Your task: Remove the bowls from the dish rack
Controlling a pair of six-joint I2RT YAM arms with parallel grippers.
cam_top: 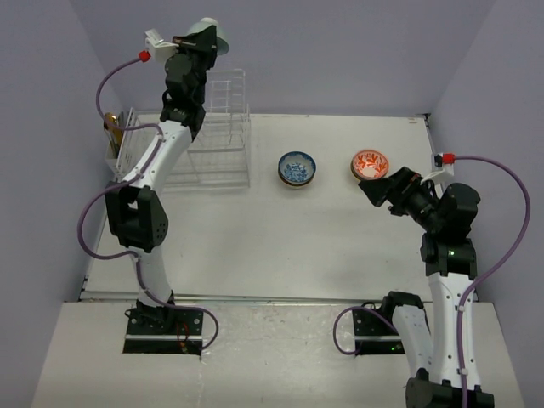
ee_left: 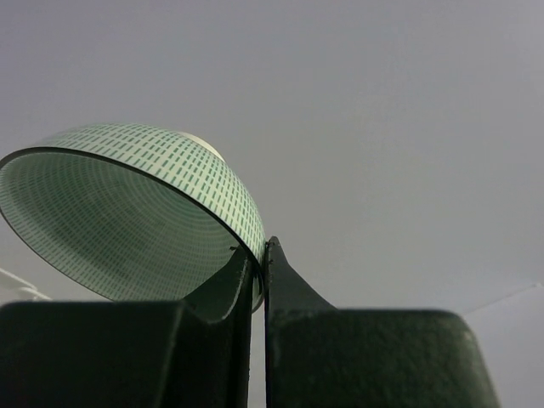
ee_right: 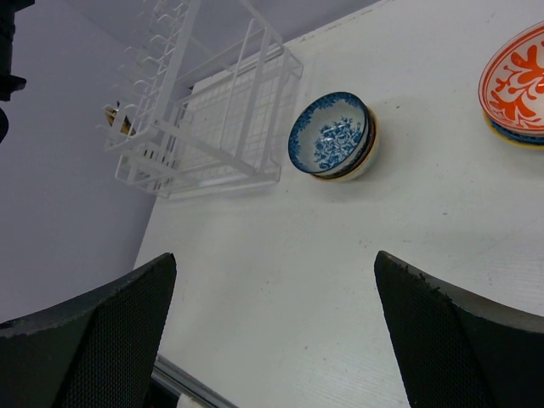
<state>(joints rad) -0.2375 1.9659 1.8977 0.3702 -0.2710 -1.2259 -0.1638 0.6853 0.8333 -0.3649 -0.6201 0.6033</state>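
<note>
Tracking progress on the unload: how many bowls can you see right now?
3. A green-patterned bowl pinched at its rim in the left pincer, lifted near the dish rack; a blue bowl and an orange bowl on the table. Others may be nested beneath those two.

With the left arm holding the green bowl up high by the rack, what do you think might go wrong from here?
The left jaws pinch the green bowl only at its rim, so it may pivot or slip and drop onto the dish rack. Coming down, bowl or arm might clip the rack's tall tower. Setting it close to the blue bowl could knock that one.
</note>
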